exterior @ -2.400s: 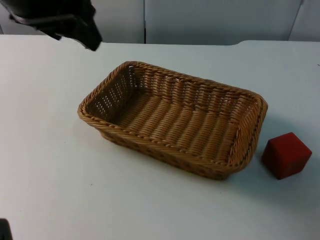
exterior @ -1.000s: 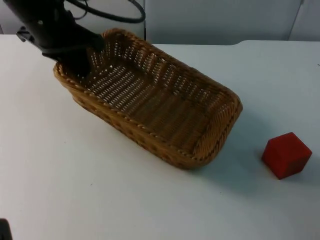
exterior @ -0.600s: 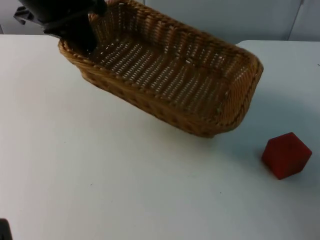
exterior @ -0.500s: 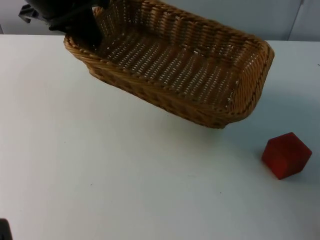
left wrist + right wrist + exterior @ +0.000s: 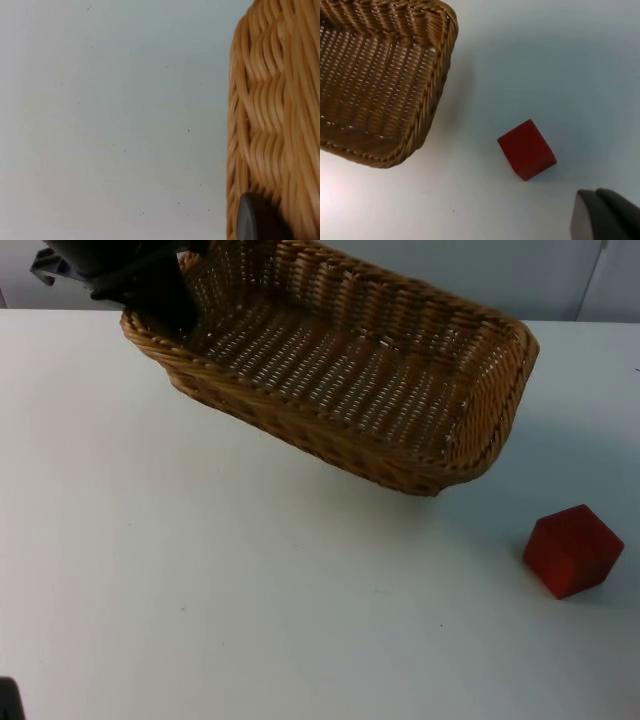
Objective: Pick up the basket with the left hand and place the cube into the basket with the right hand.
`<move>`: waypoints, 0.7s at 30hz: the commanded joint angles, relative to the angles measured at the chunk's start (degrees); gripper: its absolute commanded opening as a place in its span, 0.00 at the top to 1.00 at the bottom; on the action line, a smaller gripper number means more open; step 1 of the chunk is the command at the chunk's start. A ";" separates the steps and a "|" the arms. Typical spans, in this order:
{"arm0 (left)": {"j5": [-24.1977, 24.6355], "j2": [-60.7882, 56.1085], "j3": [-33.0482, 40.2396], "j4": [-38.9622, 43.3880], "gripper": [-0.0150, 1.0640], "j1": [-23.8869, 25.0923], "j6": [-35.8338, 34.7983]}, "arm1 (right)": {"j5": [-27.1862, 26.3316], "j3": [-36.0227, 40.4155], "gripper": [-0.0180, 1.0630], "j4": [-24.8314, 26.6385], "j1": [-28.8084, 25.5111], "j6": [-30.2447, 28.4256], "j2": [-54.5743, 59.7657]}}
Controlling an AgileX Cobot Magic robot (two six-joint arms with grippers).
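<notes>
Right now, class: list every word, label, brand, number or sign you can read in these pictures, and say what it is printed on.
None: no readable text anywhere.
The wicker basket, held by the left gripper, is plain weave.
The red cube shows blank faces.
The white table carries only tiny specks.

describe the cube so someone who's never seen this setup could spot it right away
Start from the white table and find the large wicker basket that the left hand holds by one end. The cube sits on the table apart from the basket's free end. It is small, solid and red.
</notes>
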 commanded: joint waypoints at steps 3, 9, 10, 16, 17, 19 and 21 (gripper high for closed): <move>0.54 -1.03 -0.70 -1.35 0.99 0.01 -0.34 | 0.70 -0.47 0.98 -0.33 0.21 -3.76 3.94; 0.66 -1.03 -0.70 -1.35 0.99 0.01 -0.34 | -5.01 -0.47 0.98 -0.50 0.21 -8.07 16.59; 0.66 -1.03 -0.70 -1.35 0.99 0.01 -0.34 | -6.66 -0.47 0.98 -0.37 0.21 -8.18 19.36; 0.79 -1.03 -0.70 -1.59 0.99 0.01 -0.34 | -7.64 -4.38 0.98 -0.37 0.21 -9.33 29.22; 0.68 -1.03 -0.70 -1.60 0.99 0.01 -0.34 | -7.01 -6.80 0.98 -0.37 0.21 -9.50 31.99; 0.56 -1.03 -0.70 -1.60 0.99 0.01 -0.34 | -5.06 -11.11 0.98 -0.37 0.21 -9.94 35.46; 0.56 -1.03 -0.70 -1.60 0.99 0.01 -0.34 | -3.83 -13.31 0.98 -0.14 0.21 -10.56 36.65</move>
